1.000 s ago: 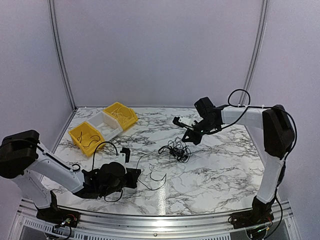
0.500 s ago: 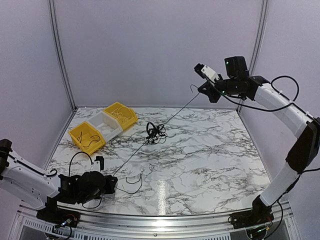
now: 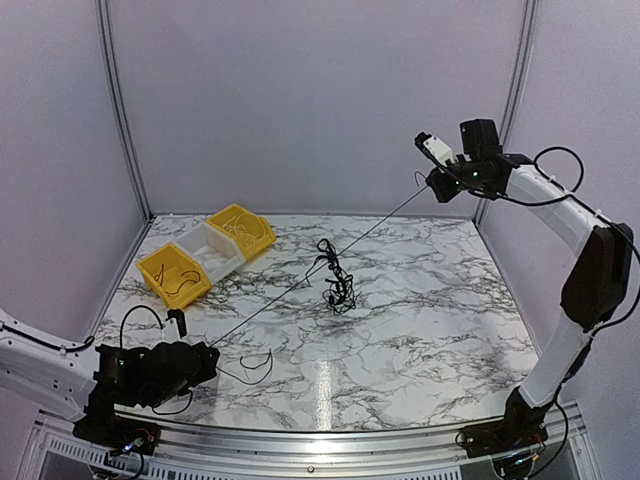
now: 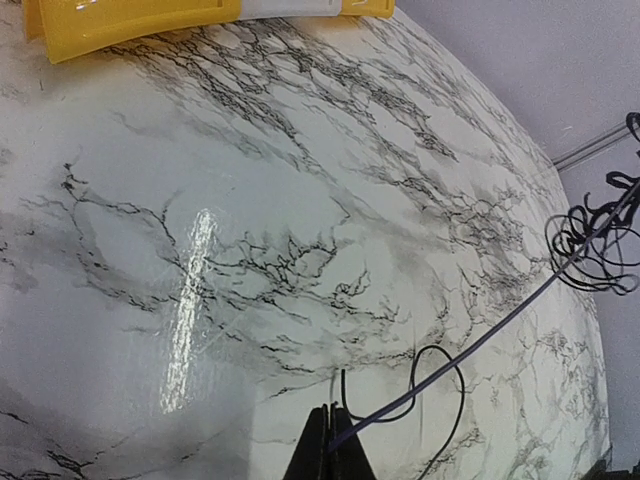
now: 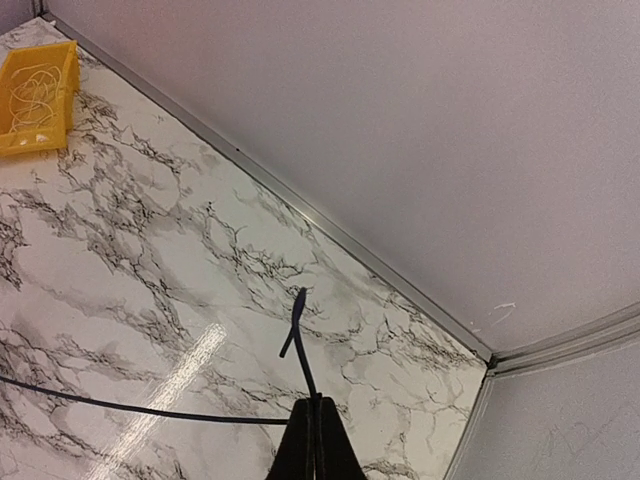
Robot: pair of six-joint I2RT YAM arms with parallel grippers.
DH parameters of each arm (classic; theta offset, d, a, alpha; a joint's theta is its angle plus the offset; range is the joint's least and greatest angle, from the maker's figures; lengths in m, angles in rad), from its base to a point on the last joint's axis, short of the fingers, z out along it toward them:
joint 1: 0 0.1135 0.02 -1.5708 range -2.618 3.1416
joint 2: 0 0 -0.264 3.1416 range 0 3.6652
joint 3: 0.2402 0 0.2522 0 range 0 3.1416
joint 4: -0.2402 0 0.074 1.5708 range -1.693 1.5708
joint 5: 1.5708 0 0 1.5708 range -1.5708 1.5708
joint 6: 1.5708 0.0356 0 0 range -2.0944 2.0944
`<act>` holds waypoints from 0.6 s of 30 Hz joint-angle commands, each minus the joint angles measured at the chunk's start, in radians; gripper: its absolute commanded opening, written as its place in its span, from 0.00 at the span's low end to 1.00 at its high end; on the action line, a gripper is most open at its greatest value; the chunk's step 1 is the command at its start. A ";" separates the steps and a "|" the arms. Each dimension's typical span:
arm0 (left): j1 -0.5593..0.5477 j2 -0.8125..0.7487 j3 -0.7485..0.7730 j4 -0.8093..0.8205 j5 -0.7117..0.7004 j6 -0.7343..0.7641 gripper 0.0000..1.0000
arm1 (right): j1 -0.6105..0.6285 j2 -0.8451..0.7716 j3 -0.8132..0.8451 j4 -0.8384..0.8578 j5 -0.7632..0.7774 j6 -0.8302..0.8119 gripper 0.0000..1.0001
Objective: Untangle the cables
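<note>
One thin black cable runs taut and slanted between my two grippers. My left gripper is low over the near left of the table and shut on its lower end. My right gripper is high at the back right and shut on the upper end, with a short tail sticking out past the tips. A curly clump of the cables hangs from the taut strand above the table's middle, and it also shows as the clump in the left wrist view. A loose loop lies by the left fingertips.
Two yellow bins flank a white bin at the back left, and wires lie in the yellow ones. The marble table has walls behind and at both sides. My right arm's own thick cable loops above it.
My right gripper rose high toward the back right and my left gripper pulled back to the near left. The cable went taut, and the clump lifted off the table and now hangs lower.
</note>
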 commanded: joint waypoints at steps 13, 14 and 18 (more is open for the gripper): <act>-0.013 -0.049 0.207 -0.209 -0.090 0.399 0.00 | 0.093 -0.052 -0.280 0.018 -0.198 -0.071 0.45; -0.013 -0.033 0.211 -0.215 -0.082 0.393 0.00 | 0.158 -0.059 -0.309 0.018 -0.186 -0.093 0.45; -0.013 0.026 0.200 -0.223 -0.038 0.350 0.00 | 0.311 -0.048 -0.349 0.023 -0.148 -0.120 0.45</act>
